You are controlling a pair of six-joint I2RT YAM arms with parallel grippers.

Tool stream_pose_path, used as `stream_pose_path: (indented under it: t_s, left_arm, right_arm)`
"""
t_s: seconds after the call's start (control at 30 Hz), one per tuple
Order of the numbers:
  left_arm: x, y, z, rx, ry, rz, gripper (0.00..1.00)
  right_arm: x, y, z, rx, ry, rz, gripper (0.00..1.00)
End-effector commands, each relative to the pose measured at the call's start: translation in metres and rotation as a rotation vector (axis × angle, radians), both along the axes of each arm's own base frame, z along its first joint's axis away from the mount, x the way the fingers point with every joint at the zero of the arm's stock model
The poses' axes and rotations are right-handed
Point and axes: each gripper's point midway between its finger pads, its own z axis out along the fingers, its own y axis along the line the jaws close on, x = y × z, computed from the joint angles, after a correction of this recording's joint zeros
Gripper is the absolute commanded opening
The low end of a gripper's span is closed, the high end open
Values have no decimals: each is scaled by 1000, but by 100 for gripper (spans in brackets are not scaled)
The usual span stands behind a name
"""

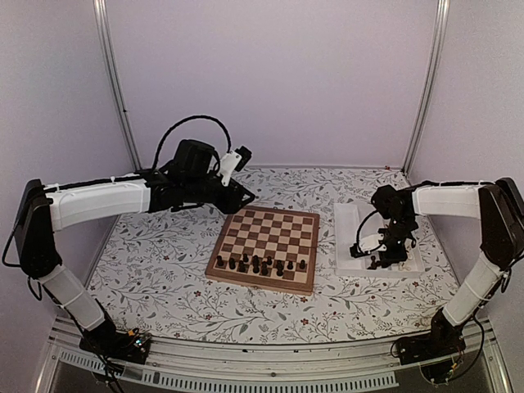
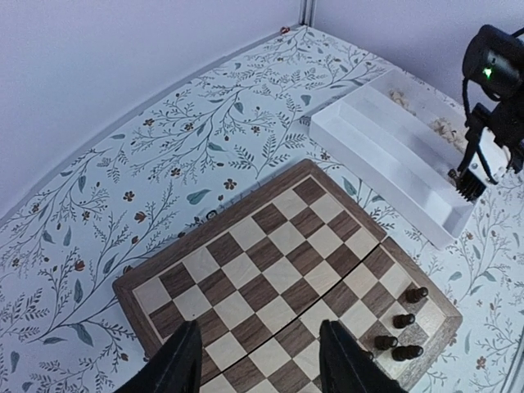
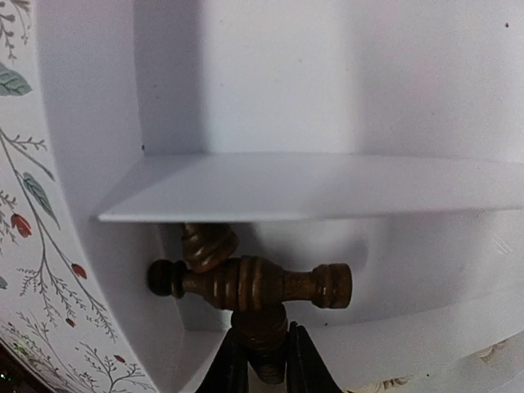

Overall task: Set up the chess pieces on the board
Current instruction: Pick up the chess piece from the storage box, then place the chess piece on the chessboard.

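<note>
A: Location of the board (image 1: 288,232)?
B: Flat on the floral tablecloth (image 1: 164,270), mid-table, between the two arms. Centre seam visible from the left wrist.
A: On it?
B: Only dark chess pieces (image 1: 259,264), bunched along the two rows nearest the arm bases. Upright as far as visible. Exact count not readable.
A: Elsewhere?
B: More inside the white tray (image 1: 350,225), just right of the board, not touching it. Some pale bits (image 2: 444,125) in the channel farthest from the board, too small to identify.
A: State of the left gripper (image 2: 258,360)?
B: Released. Both fingers (image 2: 178,364) spread halfway, only checks showing through the gap. Hanging up by the board's far left corner, clear of every piece.
A: And the right gripper (image 3: 264,364)?
B: Down in the tray's near end. Clenched on a dark piece (image 3: 260,332), with fingertips (image 3: 232,368) tight on both sides.
A: Neighbours?
B: Right against it a second dark piece (image 3: 254,282), lying on its side, crosswise. Cannot tell whether resting on the held one or on the tray floor. Behind, a third piece (image 3: 206,241), half hidden under the white divider (image 3: 311,184).
</note>
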Motion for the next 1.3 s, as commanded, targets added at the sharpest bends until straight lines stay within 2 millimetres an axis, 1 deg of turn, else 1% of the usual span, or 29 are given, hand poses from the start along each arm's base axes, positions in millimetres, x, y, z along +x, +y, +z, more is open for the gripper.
stream_pose_path:
  t_s: [0.0,0.03,0.1,0.27,0.3,0.33,0.43,0.53,0.67,0.73,0.77,0.8,0.93,1.03,1.13,1.27]
  left_arm:
    - [-15,-21,19,-96,28,-71,51]
    - [-16,-23,18,-112,46,-74,50]
    - [-20,-31,16,-144,85,-93,48]
    - [-37,-57,18,-247,155,-171,46]
    - [-41,-61,15,-254,175,-182,46]
    - [-42,-68,19,-280,166,-197,46]
    - [-51,-86,15,-302,205,-229,46]
    - [-64,-106,6,-318,233,-268,46]
    - [-80,-137,-3,-365,289,-325,46]
    - [-85,-151,-4,-413,345,-343,46]
    - [-85,-156,-5,-436,366,-349,46]
    - [-87,-160,-3,-463,388,-361,46]
    - [-93,-173,2,-544,456,-414,47]
    - [-98,-179,-2,-561,520,-445,47]
    - [-102,-182,-10,-564,575,-459,47]
    - [-106,-183,-17,-559,610,-463,48]
  right_arm:
    - [7,4,42,32,-80,0,10]
    - [7,6,49,45,-95,-2,8]
    - [6,8,54,67,-106,-8,7]
    - [7,17,63,123,-121,-39,6]
    - [6,22,64,159,-116,-39,6]
    - [6,26,64,180,-117,-46,6]
    - [5,38,70,255,-101,-68,6]
    - [6,58,89,371,-92,-77,6]
    - [11,92,124,552,-89,-84,7]
    - [5,112,134,603,-74,-56,7]
    - [3,119,137,615,-76,-45,7]
    - [-3,130,140,621,-74,-20,7]
    - [-12,159,147,628,-108,54,8]
    - [-14,174,151,626,-128,86,8]
    - [-13,183,155,625,-157,104,8]
    - [-10,191,158,631,-164,105,8]
